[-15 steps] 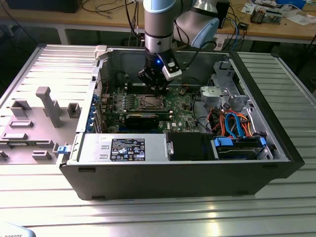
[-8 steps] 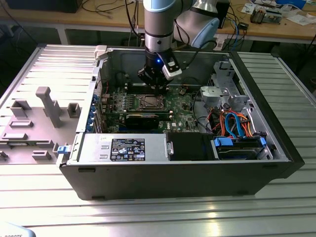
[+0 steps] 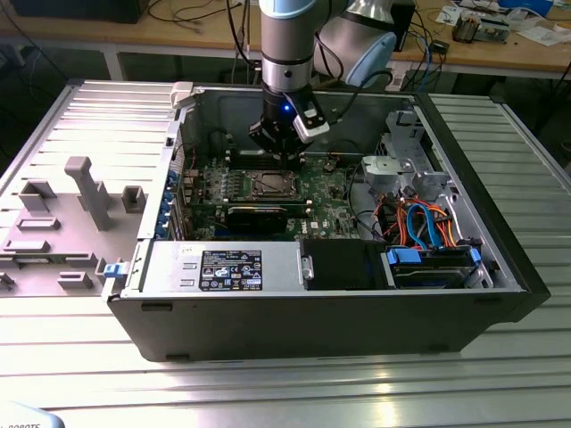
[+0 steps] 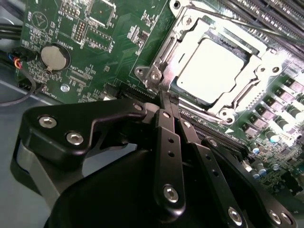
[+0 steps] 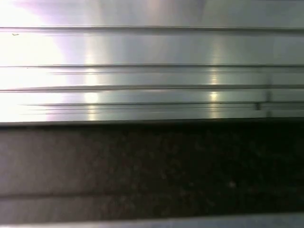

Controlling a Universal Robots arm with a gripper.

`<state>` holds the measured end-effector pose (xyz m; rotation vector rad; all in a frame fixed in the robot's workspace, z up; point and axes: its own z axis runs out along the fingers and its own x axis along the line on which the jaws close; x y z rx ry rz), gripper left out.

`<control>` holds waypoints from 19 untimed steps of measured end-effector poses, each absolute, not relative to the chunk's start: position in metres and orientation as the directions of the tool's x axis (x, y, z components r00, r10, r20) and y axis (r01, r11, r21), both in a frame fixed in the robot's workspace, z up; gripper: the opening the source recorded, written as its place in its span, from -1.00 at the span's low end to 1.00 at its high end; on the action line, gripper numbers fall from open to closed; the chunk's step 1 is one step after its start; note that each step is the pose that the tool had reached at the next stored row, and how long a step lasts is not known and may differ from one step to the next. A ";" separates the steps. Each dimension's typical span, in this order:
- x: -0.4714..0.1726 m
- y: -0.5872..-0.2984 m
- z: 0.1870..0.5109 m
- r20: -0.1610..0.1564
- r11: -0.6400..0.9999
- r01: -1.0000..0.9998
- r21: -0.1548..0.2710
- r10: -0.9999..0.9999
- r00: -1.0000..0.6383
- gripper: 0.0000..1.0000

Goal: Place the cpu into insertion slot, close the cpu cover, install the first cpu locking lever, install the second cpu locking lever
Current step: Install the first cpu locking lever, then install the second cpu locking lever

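Note:
The cpu [image 4: 209,71], a silver-grey square, lies flat in the insertion slot [image 4: 153,74] on the green board. The cpu cover [image 4: 176,47], a silvery frame, lies down around it with the chip showing through its window. My gripper [image 4: 166,97] has its black fingers [image 4: 169,142] pressed together, shut, with the tips at one corner of the socket. No thin lever wire is pinched there. In the exterior view the gripper [image 3: 284,153] hangs just behind the insertion slot [image 3: 270,185] inside the open computer case.
A long black card [image 3: 257,215] lies in front of the socket. A drive cage with orange and blue cables [image 3: 419,223] stands at the exterior view's right, the power supply [image 3: 223,267] in front. A coin battery [image 4: 51,56] sits on the board. Ribbed metal table [image 5: 152,71].

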<state>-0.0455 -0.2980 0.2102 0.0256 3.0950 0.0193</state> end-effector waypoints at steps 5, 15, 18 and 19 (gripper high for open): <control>-0.046 -0.299 0.210 -0.046 1.000 0.016 0.013 0.017 -0.999 -0.79; -0.046 -0.304 0.210 -0.046 1.000 0.016 0.013 0.017 -0.999 -0.79; -0.046 -0.306 0.210 -0.046 1.000 0.016 0.013 0.017 -0.999 -0.79; -0.046 -0.306 0.211 -0.046 1.000 0.016 0.013 0.017 -0.999 -0.79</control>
